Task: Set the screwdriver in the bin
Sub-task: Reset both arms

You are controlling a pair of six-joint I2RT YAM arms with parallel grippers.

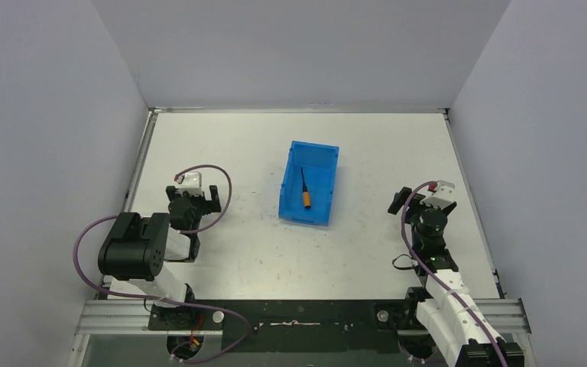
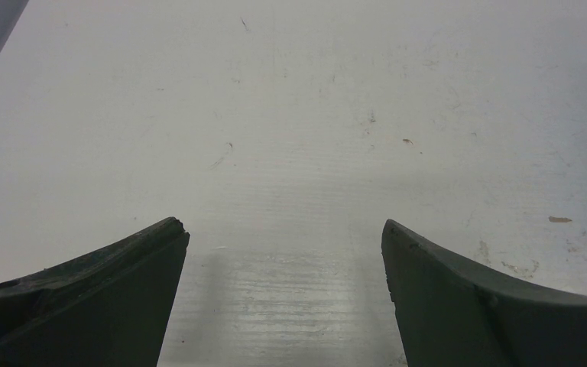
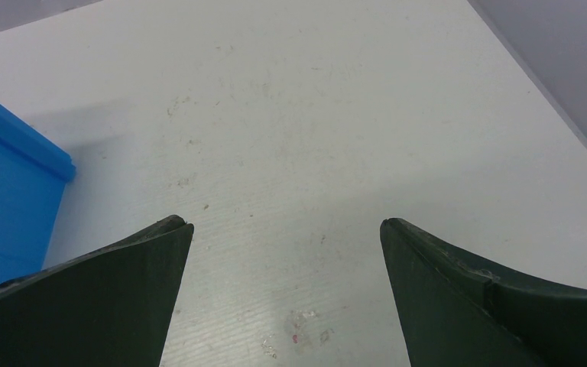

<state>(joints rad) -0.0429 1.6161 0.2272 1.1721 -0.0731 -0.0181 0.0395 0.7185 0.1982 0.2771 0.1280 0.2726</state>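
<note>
The bright blue bin [image 1: 290, 187] stands mid-table in the top view. The screwdriver [image 1: 306, 194], with its orange handle and thin black shaft, lies on the bin's floor. My left gripper [image 1: 192, 191] is open and empty, well left of the bin, over bare table [image 2: 284, 229]. My right gripper [image 1: 422, 196] is open and empty, right of the bin. In the right wrist view my right gripper [image 3: 284, 225] has its jaws spread over bare table, and the bin's corner [image 3: 11, 191] shows at the left edge.
White table [image 1: 367, 252] with grey walls on three sides and a raised edge strip at left and right. Small stains mark the table near the right gripper [image 3: 302, 336]. A black rail with the arm bases [image 1: 306, 313] runs along the near edge.
</note>
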